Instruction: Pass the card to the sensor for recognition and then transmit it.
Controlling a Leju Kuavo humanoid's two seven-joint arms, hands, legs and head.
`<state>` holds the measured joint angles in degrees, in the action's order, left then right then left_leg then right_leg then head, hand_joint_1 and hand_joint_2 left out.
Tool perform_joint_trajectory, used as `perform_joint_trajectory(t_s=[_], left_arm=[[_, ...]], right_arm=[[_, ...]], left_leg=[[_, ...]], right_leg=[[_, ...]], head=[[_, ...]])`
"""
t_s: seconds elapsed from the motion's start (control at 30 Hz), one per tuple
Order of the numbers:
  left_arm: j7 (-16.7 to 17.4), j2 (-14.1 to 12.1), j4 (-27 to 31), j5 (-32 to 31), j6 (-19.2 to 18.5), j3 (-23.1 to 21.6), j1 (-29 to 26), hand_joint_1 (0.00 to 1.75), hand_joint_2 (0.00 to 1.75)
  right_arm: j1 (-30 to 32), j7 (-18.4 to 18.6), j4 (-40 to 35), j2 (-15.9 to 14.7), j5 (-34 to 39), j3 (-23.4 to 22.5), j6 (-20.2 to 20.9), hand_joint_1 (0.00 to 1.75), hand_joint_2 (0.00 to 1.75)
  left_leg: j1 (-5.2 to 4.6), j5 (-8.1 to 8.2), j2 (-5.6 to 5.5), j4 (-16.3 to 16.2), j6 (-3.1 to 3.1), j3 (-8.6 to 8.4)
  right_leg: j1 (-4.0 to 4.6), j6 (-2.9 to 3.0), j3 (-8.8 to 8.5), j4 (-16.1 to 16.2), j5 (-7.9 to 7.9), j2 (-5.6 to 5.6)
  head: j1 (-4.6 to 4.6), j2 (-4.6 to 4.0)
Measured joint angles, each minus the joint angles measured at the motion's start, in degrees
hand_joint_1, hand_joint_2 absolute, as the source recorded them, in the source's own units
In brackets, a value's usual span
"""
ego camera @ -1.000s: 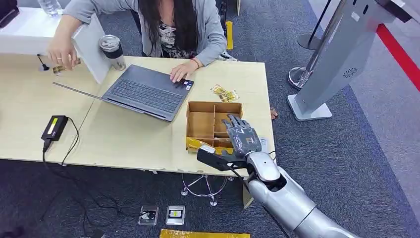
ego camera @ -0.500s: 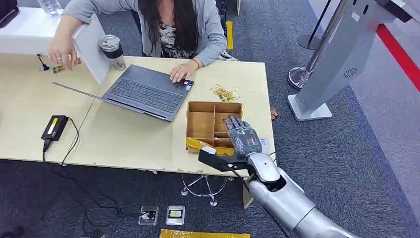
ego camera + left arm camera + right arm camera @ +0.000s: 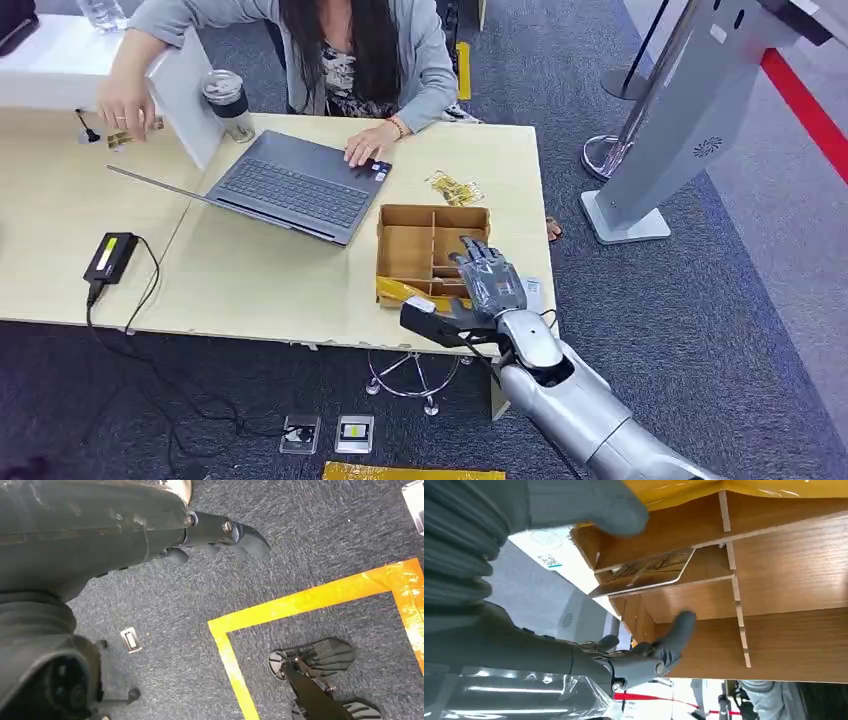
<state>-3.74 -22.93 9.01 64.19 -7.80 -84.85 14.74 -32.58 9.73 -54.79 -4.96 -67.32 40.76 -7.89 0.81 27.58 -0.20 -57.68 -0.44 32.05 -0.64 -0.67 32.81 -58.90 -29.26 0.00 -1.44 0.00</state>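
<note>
Lower centre of the head view, the right hand (image 3: 487,285) hangs open and empty over the box (image 3: 408,250) near the table (image 3: 250,280) edge. Card (image 3: 649,570) lies in a compartment. The left hand (image 3: 220,532) hangs over the carpet, fingers curled, nothing held.

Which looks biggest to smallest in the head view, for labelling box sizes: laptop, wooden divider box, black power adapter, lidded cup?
1. laptop
2. wooden divider box
3. lidded cup and black power adapter look alike; unranked.
</note>
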Motion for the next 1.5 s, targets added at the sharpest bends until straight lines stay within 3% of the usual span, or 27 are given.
perform_joint_trajectory(t_s=[0.67, 0.87, 1.07, 1.3, 1.5], left_arm=[[0.00, -0.42, 0.00, 0.15, -0.15, 0.00, -0.23, 0.00, 0.00], [0.00, -0.46, 0.00, -0.09, -0.15, 0.00, -0.21, 0.00, 0.00], [-0.22, -0.46, 0.00, -0.79, -0.37, 0.00, -0.07, 0.00, 0.00], [-0.24, -0.44, 0.00, -1.84, -0.35, -0.02, 0.31, 0.00, 0.00], [-0.24, -0.09, 0.02, -2.58, -0.24, -0.22, 1.38, 0.00, 0.00]], right_arm=[[-0.71, -0.33, 2.47, 0.44, 1.38, 0.35, -1.86, 1.75, 1.75], [-1.13, -1.44, 3.54, 0.44, 2.23, 0.37, -4.44, 1.75, 1.75], [-4.64, -2.77, 2.69, 0.46, 3.56, 0.09, -4.46, 1.75, 1.75], [-12.23, -5.71, -4.40, 0.92, 2.75, -1.49, -3.21, 1.75, 1.75], [-16.26, -8.81, -5.49, 3.58, 1.46, -1.64, -7.39, 1.75, 1.75]], left_leg=[[0.00, 0.00, 0.00, 0.00, 0.00, -0.03], [0.00, -0.01, 0.00, 0.00, 0.00, -0.02], [0.00, -0.03, 0.02, -0.01, -0.01, -0.03], [0.00, -0.04, 0.03, -0.01, -0.02, -0.05], [0.00, -0.04, 0.02, -0.01, -0.02, -0.04]], right_leg=[[0.00, 0.00, -0.02, 0.00, 0.00, 0.00], [0.00, 0.00, -0.01, 0.00, 0.01, 0.01], [0.00, 0.02, 0.00, -0.03, 0.05, 0.02], [0.00, 0.02, 0.01, -0.03, 0.05, 0.06], [0.00, 0.02, -0.01, -0.05, 0.05, 0.05]], head=[[0.02, 0.00], [0.00, 0.00], [0.00, 0.00], [0.02, 0.00], [0.00, 0.00]])
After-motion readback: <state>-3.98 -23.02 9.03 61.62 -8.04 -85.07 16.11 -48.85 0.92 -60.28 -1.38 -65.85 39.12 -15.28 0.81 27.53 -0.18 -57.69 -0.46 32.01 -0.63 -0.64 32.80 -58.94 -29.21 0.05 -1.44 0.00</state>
